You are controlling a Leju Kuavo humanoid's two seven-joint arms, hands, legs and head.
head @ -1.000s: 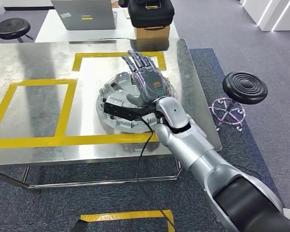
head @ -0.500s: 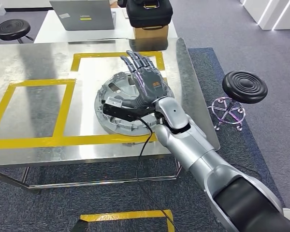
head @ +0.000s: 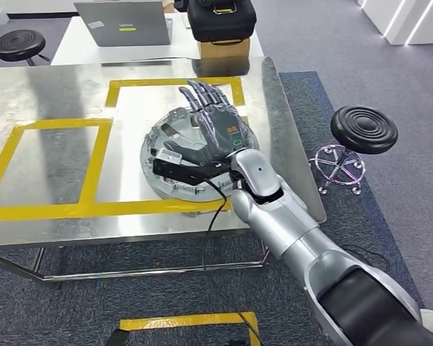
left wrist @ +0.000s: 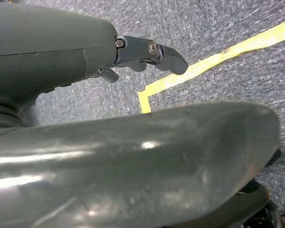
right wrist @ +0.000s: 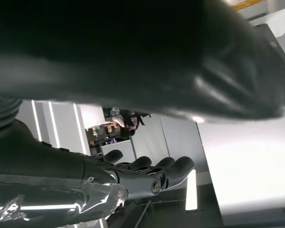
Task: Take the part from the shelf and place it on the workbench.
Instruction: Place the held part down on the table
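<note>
A round, grey metal part (head: 173,155), shaped like a shallow ribbed dish with cut-outs and a toothed rim, lies flat on the workbench (head: 50,86) towards its right edge, partly inside a rectangle of yellow tape (head: 102,148). The workbench top is brushed steel, shiny and reflective, on a thin metal frame over grey carpet.

The robot's right hand (head: 217,130) is over the right half of the part, palm down, its dark fingers (head: 195,94) stretched out and apart, pointing towards the far edge. The thumb reaches left across the part. Whether the palm touches the metal or hovers just above it is hard to tell from the head view. It holds nothing that can be seen. A black cable (head: 211,216) runs down from the wrist past the near edge.

The left hand (left wrist: 148,52) hangs over the carpet near a corner of yellow floor tape (left wrist: 159,85). Its fingers lie lightly curled; the pictures do not show clearly whether it is loose or closed.

The part seems already set down, so the step in hand is letting go. Done well, the hand should lift straight up with fingers kept spread, so no fingertip catches a rib or cut-out and drags the disc across the slick steel.

Behind the far edge are a laptop (head: 124,21), a black case on a cardboard box (head: 225,32), and a black round stool; another stands beyond the right edge.
</note>
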